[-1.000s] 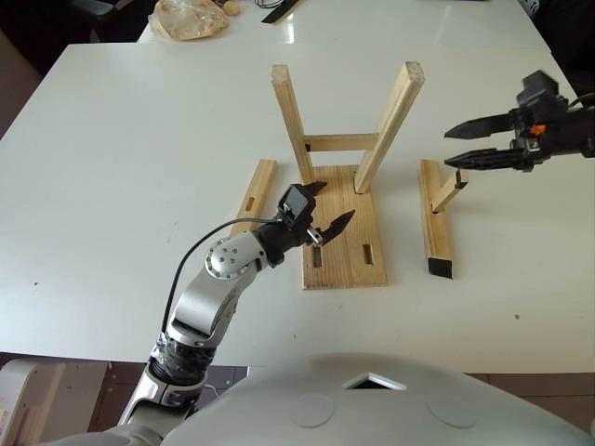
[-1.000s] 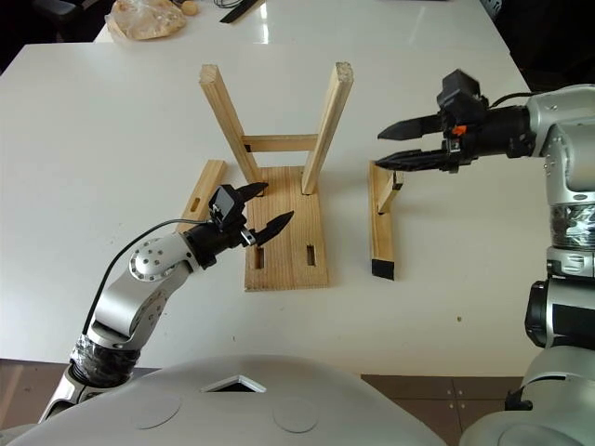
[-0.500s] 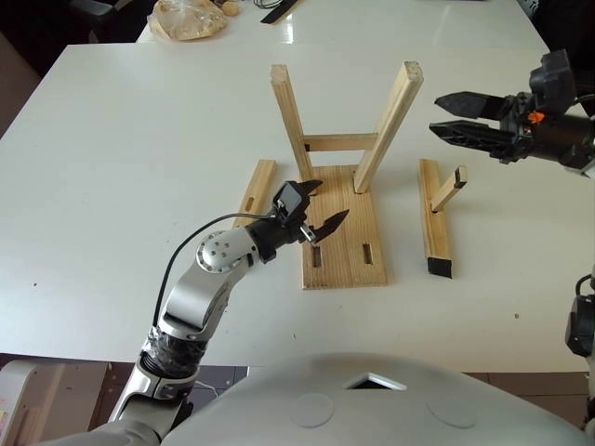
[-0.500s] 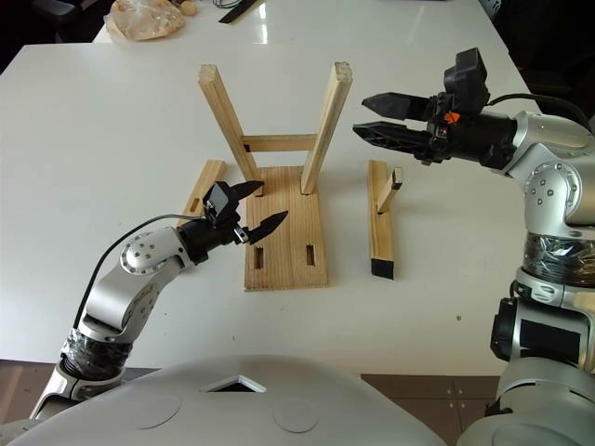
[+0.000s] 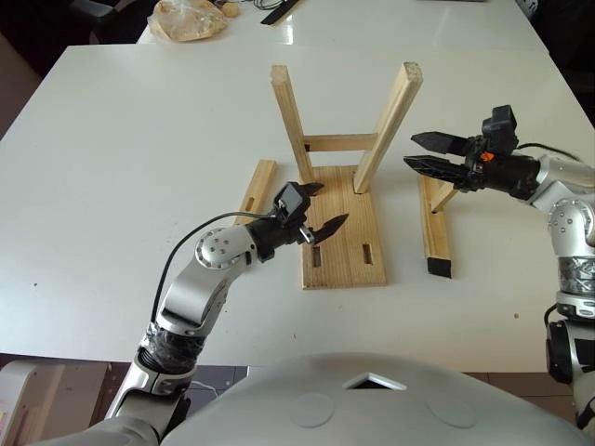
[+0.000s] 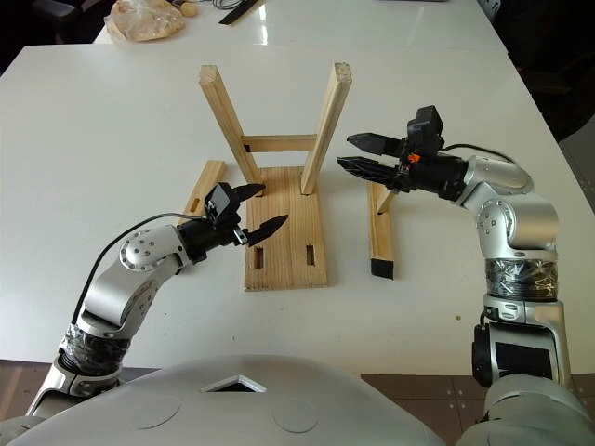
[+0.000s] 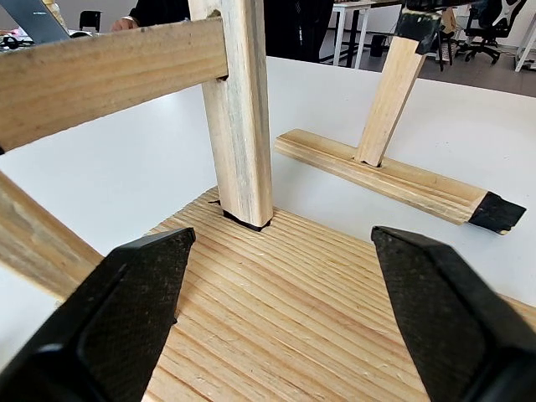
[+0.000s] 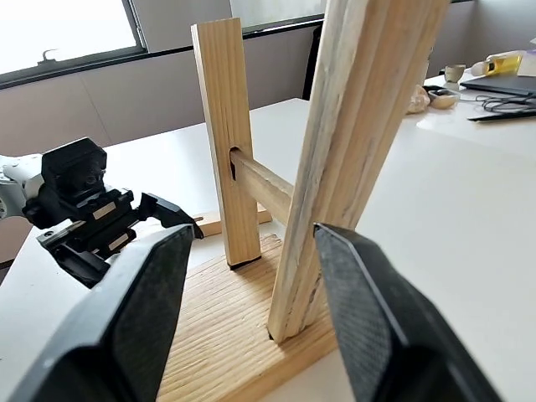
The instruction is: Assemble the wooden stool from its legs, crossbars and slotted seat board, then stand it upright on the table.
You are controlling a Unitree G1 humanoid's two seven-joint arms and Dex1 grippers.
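**Stool parts, half assembled: both claws standing open**

Directions are by clock face over the table, with 12 o'clock pointing away from me.

1. Left gripper (image 5: pixel 329 205), black, two-fingered. I read its fingers (image 7: pixel 134 310) as spread wide apart, clamped on nothing. It hovers over the 9 o'clock edge of the seat board, pointing toward 3 o'clock, just beside the foot of the left standing leg.

2. Right gripper (image 5: pixel 411 150), same pattern. Its fingers (image 8: pixel 146 318) are also apart and clamped on nothing. It hangs at 3 o'clock of the standing frame, near the right standing leg, pointing toward 9 o'clock. It sits above the far end of item 5.

3. Flat pale wooden slotted seat board (image 5: pixel 349 237). It lies flat at mid-table. Two open slots (image 5: pixel 316 257) show near its 6 o'clock end.

4. Two square pale wooden standing legs, left (image 5: pixel 290 121) and right (image 5: pixel 386 130). They rise from the 12 o'clock end of the board and their tops splay outward. A thin wooden crossbar (image 5: pixel 339 143) joins them.

5. Long pale wooden loose leg with a black tip (image 5: pixel 434 228). It lies flat at 3 o'clock of the board, apart from it, with the tip toward 6 o'clock. A short wooden stub (image 5: pixel 450 190) sticks up from it at a tilt.

6. Plain pale wooden spare leg (image 5: pixel 256 190). It lies flat at 9 o'clock of the board, near its edge.

7. White rectangular table (image 5: pixel 112 139), carrying all of the above.

8. Crumpled translucent bag (image 5: pixel 189 17), at the far 11 o'clock corner, well apart from the wood.
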